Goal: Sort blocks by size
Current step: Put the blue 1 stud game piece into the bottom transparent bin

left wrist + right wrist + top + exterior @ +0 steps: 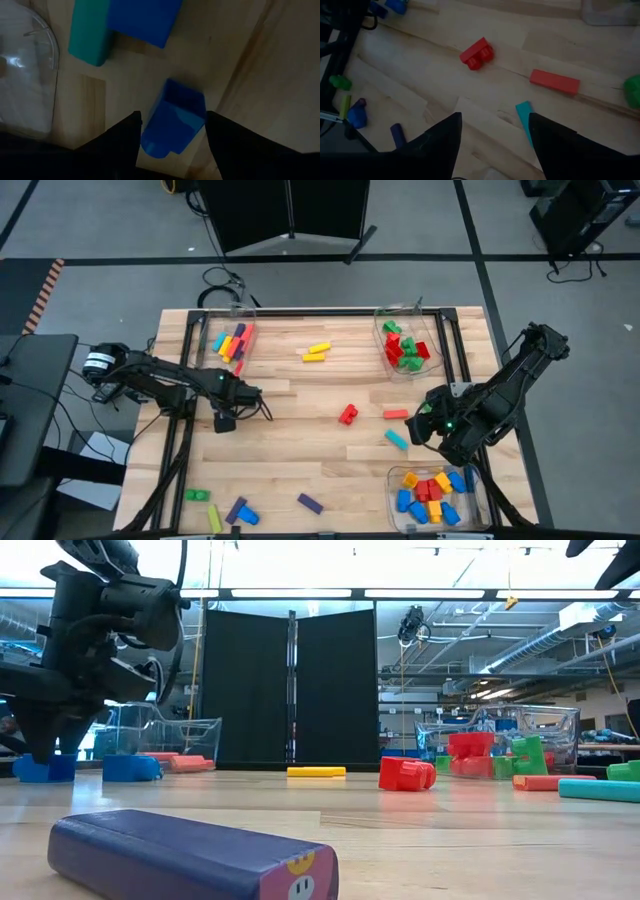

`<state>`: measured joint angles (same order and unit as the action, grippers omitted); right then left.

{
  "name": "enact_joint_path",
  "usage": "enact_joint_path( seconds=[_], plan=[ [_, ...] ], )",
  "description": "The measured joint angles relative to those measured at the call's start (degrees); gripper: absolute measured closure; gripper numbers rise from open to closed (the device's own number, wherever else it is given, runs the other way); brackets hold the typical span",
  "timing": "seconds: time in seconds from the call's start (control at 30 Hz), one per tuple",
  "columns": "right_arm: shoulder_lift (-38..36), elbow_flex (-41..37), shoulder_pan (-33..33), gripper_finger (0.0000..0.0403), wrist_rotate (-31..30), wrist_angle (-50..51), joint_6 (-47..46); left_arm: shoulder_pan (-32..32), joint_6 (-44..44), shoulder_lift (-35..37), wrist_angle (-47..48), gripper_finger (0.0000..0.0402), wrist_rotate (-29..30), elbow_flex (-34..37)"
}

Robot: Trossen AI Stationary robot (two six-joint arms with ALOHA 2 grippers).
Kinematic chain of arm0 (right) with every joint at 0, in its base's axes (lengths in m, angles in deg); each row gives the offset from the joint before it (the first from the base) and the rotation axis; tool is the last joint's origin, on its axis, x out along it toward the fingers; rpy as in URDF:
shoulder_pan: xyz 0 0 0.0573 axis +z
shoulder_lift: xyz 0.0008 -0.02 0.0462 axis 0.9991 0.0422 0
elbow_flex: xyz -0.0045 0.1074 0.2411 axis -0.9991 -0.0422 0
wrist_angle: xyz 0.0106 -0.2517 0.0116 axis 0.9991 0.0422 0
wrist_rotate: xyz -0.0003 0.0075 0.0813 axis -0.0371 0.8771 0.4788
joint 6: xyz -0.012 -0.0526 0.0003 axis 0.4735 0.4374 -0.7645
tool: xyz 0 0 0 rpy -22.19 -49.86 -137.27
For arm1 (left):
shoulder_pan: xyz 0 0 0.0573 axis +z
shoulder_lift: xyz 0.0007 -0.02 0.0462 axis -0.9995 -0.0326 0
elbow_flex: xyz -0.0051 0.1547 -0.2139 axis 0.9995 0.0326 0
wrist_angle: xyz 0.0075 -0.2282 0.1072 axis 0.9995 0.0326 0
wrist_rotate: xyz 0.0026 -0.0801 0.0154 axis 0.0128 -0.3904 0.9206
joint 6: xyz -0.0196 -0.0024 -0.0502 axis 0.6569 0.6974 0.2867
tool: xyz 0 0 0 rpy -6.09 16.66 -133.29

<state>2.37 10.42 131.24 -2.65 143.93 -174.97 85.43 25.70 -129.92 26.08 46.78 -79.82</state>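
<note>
We saw ceiling strip lights (290, 593) glaring in the low view, where the near purple block (190, 858) was soft. Both wrist views were dim; the high view was evenly lit.

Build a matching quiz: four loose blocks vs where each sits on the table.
Blocks:
1. yellow bars
2. red stud brick
3. teal bar
4. lone purple bar

Places:
A. by the table edge nearest the low camera
B. beside the right gripper
C. far side, about midway across
D. table centre

Pairs: 1-C, 2-D, 3-B, 4-A
</note>
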Motion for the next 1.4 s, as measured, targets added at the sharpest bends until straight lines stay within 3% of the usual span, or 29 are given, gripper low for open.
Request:
enact_joint_path(
  seconds=[0.3,0.5,0.9,1.13,1.4],
  plan=[
    [0.0,0.0,0.0,0.016,0.0,0.0,0.0,-0.5,-3.2,0.0,1.2,0.0177,0.5,-0.8],
    [0.0,0.0,0.0,0.0163,0.0,0.0,0.0,-4.5,-7.2,-0.1,3.2,0.0177,1.0,-4.6],
    [0.0,0.0,0.0,0.0162,-0.2,0.0,0.5,-9.6,-9.6,-1.4,3.2,0.0177,3.4,-4.9],
    [0.0,0.0,0.0,0.0161,-3.1,-0.2,1.5,-13.2,-12.4,-11.2,5.2,0.0177,0.8,-7.6],
    [0.0,0.0,0.0,0.0164,-3.9,-0.2,1.9,-14.2,-12.4,-29.3,17.4,0.0177,2.9,-23.0]
  ],
)
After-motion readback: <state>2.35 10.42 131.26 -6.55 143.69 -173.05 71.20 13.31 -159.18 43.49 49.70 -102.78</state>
